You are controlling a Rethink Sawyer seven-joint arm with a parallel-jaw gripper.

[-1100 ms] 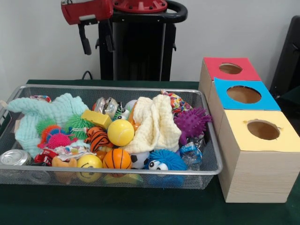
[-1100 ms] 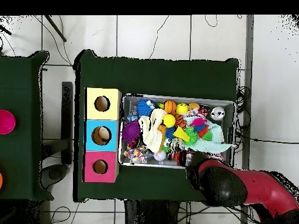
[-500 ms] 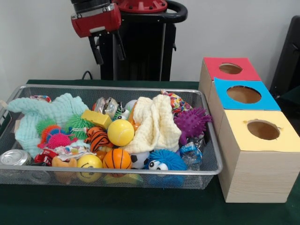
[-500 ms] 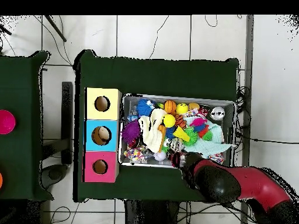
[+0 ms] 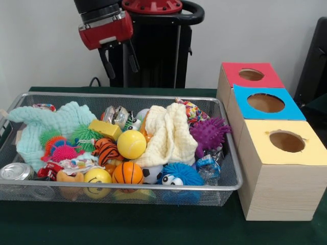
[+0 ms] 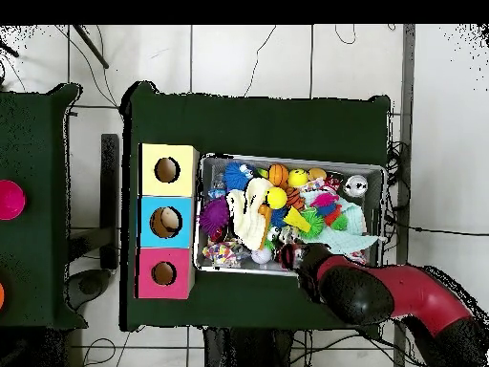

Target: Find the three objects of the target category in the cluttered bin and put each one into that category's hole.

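A wire mesh bin [image 5: 225, 185] full of balls, cloths and spiky toys sits just beside three wooden boxes [image 5: 278, 176] with round holes. Above the bin's back rim, the red-and-black gripper [image 5: 120, 58] hangs with fingers parted, holding nothing.

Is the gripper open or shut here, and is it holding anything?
Open and empty: the gripper hangs above the bin's far rim, its two black fingers apart with nothing between them.

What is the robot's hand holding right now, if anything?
Nothing. The hand hangs open and empty above the back of the wire bin, clear of the toys.
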